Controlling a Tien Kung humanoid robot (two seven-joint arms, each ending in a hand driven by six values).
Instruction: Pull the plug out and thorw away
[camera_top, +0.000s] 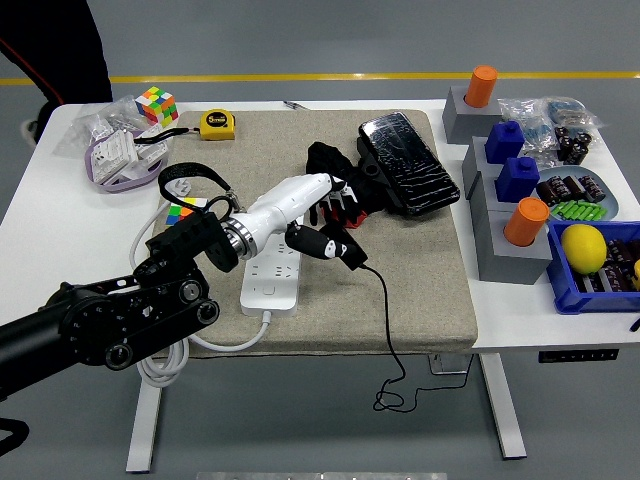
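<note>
My left hand (322, 220) is shut on the black plug (330, 247), which hangs free above the grey mat, to the right of the white power strip (271, 283). The plug's thin black cable (385, 320) trails from it across the mat and drops over the table's front edge. The power strip lies flat on the mat beneath my left forearm, its white cord (165, 355) looping off the front left. My right hand is out of view.
A black glove over a red object (345, 190) and a black wrapped slab (407, 163) lie just behind my hand. Grey blocks with orange and blue pegs (505, 190) and a blue bin (590, 265) stand right. Tape measure (216, 124), cube (157, 104) and bags sit back left. A person (50, 50) stands at the far left corner.
</note>
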